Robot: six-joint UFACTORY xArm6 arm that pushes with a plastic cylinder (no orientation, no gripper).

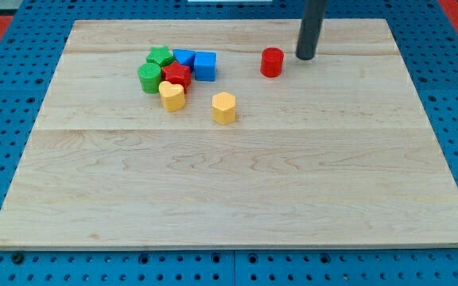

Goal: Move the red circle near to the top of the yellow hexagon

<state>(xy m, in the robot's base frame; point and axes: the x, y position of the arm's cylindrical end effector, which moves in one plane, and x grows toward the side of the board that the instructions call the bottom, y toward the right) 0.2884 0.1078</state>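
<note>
The red circle (272, 62) is a short red cylinder standing on the wooden board toward the view's top, right of centre. The yellow hexagon (223, 108) stands below it and to its left, about a block's width apart diagonally. My tip (304, 57) is the lower end of the dark rod coming down from the view's top edge. It rests on the board just to the right of the red circle, with a small gap between them.
A cluster of blocks sits at the view's upper left: a green star-like block (160, 56), a green cylinder (149, 78), a red star (176, 75), two blue blocks (184, 58) (205, 66) and a yellow heart-like block (172, 95). The board's top edge (229, 21) is close behind.
</note>
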